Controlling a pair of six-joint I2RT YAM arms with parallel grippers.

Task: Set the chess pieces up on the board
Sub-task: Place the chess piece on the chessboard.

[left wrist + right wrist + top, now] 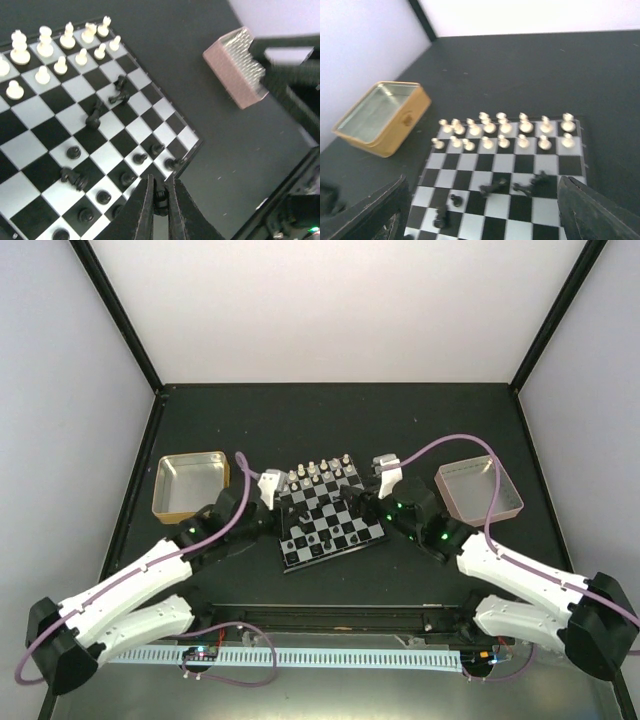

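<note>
Left gripper (159, 182) clamped on a tiny black chess piece (160, 197) between its fingertips: treat as probably light, rigid, slick, easily toppled; pinch at the waist.

I read no text, label, brand, number or sign in any of my three views. The board (27, 147) shows checks only, with no lettering that I can make out along its rim. A small dark mark on the wall of the gold tray (395, 135) is too blurred to read. The pink tray (230, 75) yields nothing legible.
</note>
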